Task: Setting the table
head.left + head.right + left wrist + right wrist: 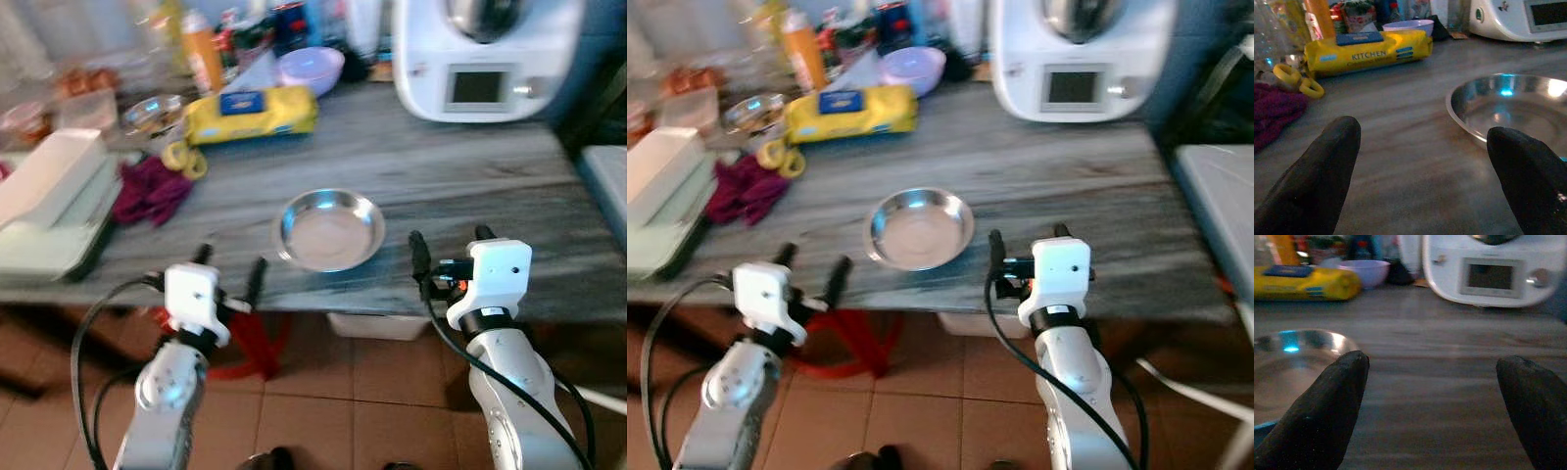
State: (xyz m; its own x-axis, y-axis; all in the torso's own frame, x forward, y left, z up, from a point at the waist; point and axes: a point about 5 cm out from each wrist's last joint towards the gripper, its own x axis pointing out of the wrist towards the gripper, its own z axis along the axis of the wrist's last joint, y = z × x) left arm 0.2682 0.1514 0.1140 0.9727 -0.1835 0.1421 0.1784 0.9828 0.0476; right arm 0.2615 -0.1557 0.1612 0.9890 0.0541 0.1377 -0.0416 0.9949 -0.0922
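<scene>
Head views: a steel bowl (330,229) sits near the table's (470,176) front edge, midway along it. The left end effector (229,270) and right end effector (450,247) hover at that edge, either side of the bowl, fingers apart and empty. A yellow pack (252,112) lies behind.

Left wrist view: spread fingers (1312,181) frame bare table, with the bowl beyond the right finger.

Right wrist view: parted fingers (1320,413) face a white appliance (1488,269).

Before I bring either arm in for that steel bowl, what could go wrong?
1. The steel bowl sits near the table edge; a sideways nudge from the left gripper or right gripper could slide it off.
2. Its shallow, shiny rim may slip from open jaws.
3. The head views are blurred, so aim may be off.
</scene>
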